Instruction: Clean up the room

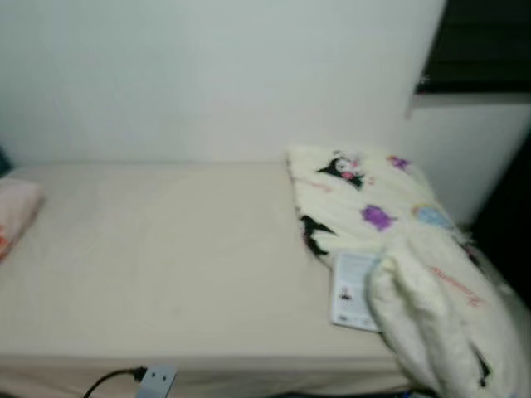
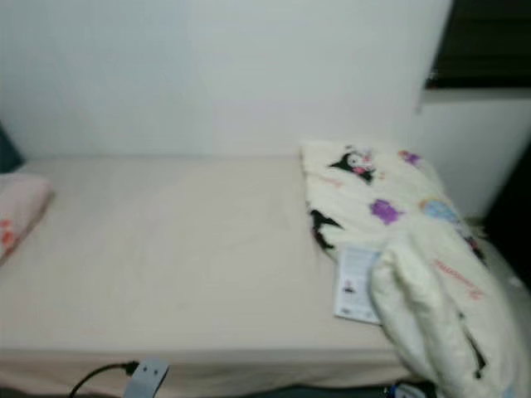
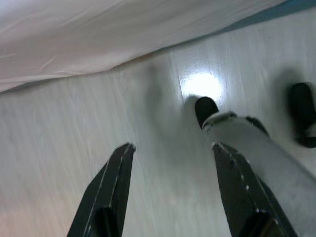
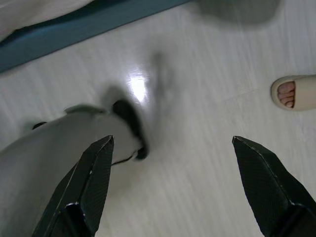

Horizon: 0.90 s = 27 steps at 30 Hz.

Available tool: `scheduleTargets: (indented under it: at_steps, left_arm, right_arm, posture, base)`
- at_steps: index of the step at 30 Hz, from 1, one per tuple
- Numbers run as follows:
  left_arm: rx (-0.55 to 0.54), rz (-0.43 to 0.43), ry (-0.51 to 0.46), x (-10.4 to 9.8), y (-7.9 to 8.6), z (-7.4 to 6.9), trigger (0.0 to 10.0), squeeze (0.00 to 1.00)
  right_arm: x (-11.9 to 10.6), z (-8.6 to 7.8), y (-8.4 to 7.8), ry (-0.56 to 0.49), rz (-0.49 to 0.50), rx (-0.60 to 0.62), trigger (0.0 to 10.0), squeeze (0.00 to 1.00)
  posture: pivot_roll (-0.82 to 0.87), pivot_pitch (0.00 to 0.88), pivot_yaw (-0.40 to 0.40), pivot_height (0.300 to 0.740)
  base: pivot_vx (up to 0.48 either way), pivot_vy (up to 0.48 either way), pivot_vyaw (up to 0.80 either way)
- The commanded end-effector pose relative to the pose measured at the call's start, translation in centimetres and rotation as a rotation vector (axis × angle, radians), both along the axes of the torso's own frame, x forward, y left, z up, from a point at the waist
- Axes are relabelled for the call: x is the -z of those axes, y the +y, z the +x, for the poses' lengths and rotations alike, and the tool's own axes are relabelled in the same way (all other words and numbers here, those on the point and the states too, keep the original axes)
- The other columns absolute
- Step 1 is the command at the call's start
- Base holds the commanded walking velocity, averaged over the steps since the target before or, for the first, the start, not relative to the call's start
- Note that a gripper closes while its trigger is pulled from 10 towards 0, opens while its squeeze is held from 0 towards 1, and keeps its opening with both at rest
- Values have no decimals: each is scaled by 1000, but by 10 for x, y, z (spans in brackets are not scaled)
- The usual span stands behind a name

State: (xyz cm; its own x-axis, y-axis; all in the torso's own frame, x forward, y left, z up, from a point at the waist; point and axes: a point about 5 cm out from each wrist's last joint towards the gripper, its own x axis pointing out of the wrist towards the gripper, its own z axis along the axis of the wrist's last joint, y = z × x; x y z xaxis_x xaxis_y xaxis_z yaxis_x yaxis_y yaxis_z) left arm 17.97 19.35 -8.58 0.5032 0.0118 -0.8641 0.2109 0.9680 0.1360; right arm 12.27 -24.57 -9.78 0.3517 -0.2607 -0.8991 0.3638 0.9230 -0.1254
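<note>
Pincers, two, both idle and hanging low over the pale floor (image 3: 74, 148): left pincer (image 3: 173, 192) with fingers spread and empty, right pincer (image 4: 173, 182) likewise spread wide and empty. Bed (image 1: 166, 265), one, cream sheet, mostly bare, set against a white wall. Blanket (image 1: 398, 249), one, cream with cartoon prints, lying crumpled along the bed's right side and spilling over the near right corner; judged soft, light and limp, likely to sag and trail when lifted, best taken at a bunched fold or a corner rather than mid-panel. Booklet or card (image 1: 353, 290), one, flat, partly tucked under the blanket's edge; judged thin and light, awkward to pinch unless slid to the bed's edge. Pillow (image 1: 15, 215), one, pinkish, at the bed's far left. Part of the robot's own arm, with black cord (image 1: 153, 380), one, in front of the bed's near edge. Sandalled foot of a person (image 4: 294, 93), one, on the floor near the right pincer.
</note>
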Motion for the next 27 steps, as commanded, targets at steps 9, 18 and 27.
scheduleTargets:
  at_steps: [9,18,27]
  left_arm:
    - [6,7,18,2,3,-5,10000,0]
    - [-16,20,12,3,5,-8,10000,0]
    - [-8,23,17,3,5,-9,10000,0]
  right_arm:
    - [-2,3,-3,-21,-13,1,10000,0]
    - [-4,6,-5,-52,-41,-29,10000,0]
    - [-10,15,-5,-188,-65,-48,10000,0]
  posture:
    - [-68,0,35,716]
    - [-68,0,30,716]
    - [-71,0,33,716]
  base:
    - [0,-466,0]
    - [0,-82,0]
    - [0,0,0]
